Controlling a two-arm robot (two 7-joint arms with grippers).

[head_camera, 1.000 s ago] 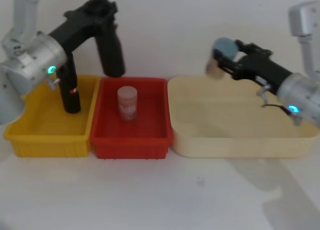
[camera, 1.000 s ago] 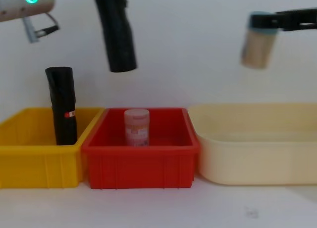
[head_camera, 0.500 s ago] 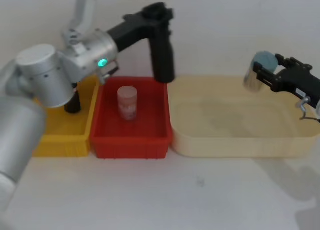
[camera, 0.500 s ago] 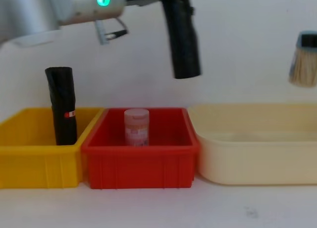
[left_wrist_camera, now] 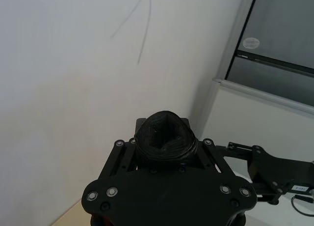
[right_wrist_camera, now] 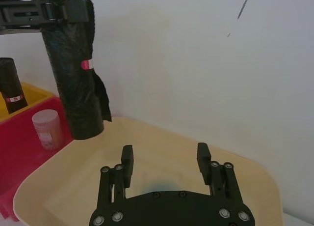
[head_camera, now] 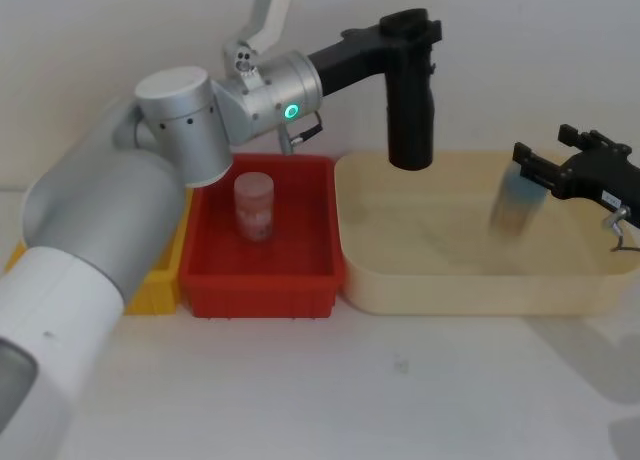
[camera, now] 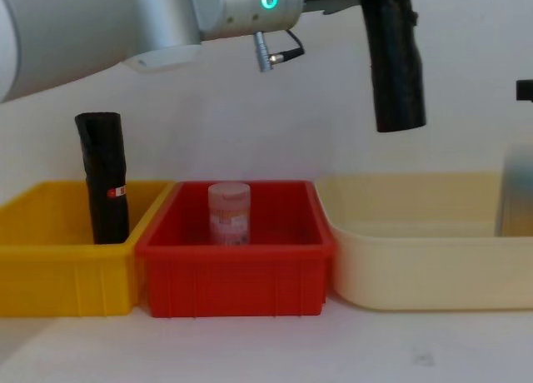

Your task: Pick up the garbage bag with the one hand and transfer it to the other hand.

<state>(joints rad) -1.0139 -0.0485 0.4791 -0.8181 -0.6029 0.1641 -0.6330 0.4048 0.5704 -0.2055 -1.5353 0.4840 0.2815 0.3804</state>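
Left gripper (head_camera: 410,32) clenched round the upright garbage bag (head_camera: 411,115) — held above the cream tray (head_camera: 450,292); right gripper (right_wrist_camera: 165,151) spread wide, empty — over the tray's right end

No wording can be read anywhere: the garbage bag (right_wrist_camera: 73,73) carries a small red sticker (right_wrist_camera: 86,64), the second black roll (camera: 104,179) in the yellow bin (camera: 50,275) a red-and-white sticker (camera: 119,191), the jar (camera: 229,214) a pinkish label (camera: 229,226), all too small to make out
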